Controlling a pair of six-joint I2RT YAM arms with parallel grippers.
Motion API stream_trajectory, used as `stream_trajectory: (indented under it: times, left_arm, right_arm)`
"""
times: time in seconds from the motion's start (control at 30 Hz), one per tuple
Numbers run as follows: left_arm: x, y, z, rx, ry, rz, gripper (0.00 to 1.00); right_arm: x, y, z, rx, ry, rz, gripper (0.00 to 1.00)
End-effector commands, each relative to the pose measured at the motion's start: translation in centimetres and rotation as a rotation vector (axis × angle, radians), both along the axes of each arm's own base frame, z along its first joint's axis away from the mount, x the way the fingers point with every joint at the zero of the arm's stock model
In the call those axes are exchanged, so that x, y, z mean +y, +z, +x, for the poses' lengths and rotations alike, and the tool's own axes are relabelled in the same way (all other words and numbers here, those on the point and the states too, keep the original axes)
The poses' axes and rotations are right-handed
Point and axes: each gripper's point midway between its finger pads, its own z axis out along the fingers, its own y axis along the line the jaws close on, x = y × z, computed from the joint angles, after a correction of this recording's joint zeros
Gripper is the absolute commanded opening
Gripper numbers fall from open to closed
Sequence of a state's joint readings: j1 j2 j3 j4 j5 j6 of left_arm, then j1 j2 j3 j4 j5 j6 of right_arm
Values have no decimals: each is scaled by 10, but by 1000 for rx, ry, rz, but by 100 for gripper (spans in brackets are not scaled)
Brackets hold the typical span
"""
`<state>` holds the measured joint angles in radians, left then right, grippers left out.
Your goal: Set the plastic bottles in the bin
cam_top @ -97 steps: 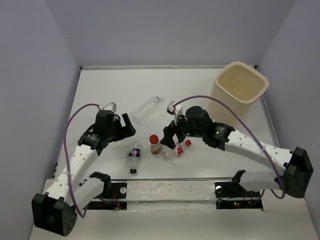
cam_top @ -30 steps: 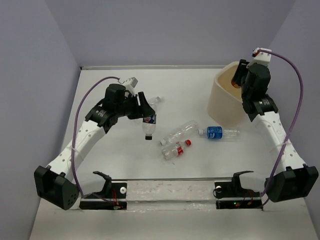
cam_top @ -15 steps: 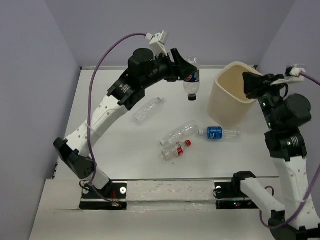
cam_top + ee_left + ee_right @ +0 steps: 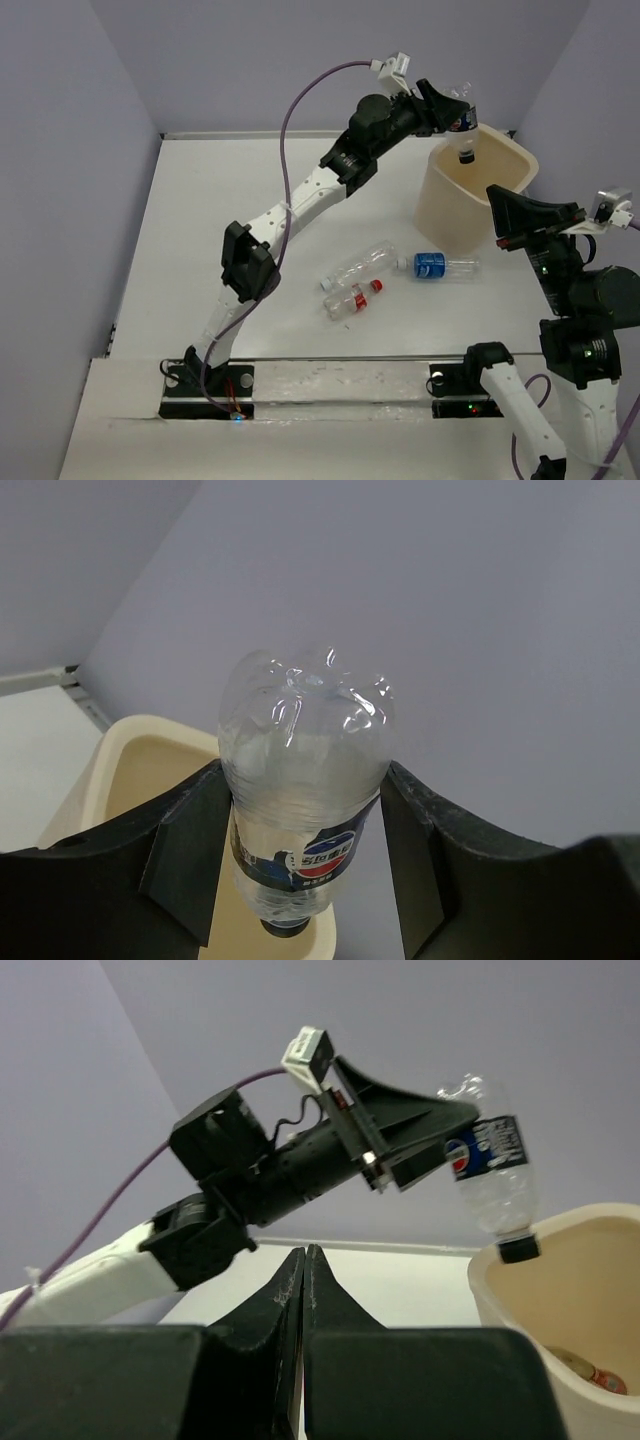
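Observation:
My left gripper point(image 4: 452, 116) is shut on a clear bottle with a blue label point(image 4: 463, 128). It holds the bottle cap-down over the mouth of the cream bin point(image 4: 478, 195). In the left wrist view the bottle point(image 4: 305, 780) sits between both fingers point(image 4: 185, 855), with the bin's rim point(image 4: 120, 770) below. My right gripper point(image 4: 500, 215) is raised beside the bin's near side, shut and empty point(image 4: 304, 1252). Four bottles lie on the table: two clear ones point(image 4: 360, 264), a blue-labelled one point(image 4: 437, 266) and a red-capped one point(image 4: 352, 300).
A red-capped bottle point(image 4: 592, 1372) lies inside the bin point(image 4: 560, 1290). The left arm point(image 4: 300, 205) stretches diagonally across the table's middle. Purple walls enclose the table on three sides. The black base rail point(image 4: 340, 385) runs along the near edge.
My left arm has swung right, carrying the bottle from the back of the table to above the bin. My right gripper has shut and pulled back toward the near right.

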<state>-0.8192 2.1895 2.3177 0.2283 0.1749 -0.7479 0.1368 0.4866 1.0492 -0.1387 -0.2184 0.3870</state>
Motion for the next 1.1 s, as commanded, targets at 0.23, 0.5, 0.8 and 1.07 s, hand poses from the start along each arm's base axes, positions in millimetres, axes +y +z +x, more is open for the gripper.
stream_trajectory:
  times: [0.23,0.5,0.8,1.07]
  left_arm:
    - [-31,49,-16,-248,-52,-260,71]
    - [-11,66,-19,-350,-47,-154,91]
    - [82,-2,-38,-282,-60,274,96]
    - [160,-182,-110,-100,10,708,96]
  right_arm:
    - [39,-7,-11,7,246,-20,1]
    - [53,0,-11,-21,344,-20,2]
    - [61,-7,-6,12,394,-33,4]
    - [79,-51,20,159,511,-25,9]
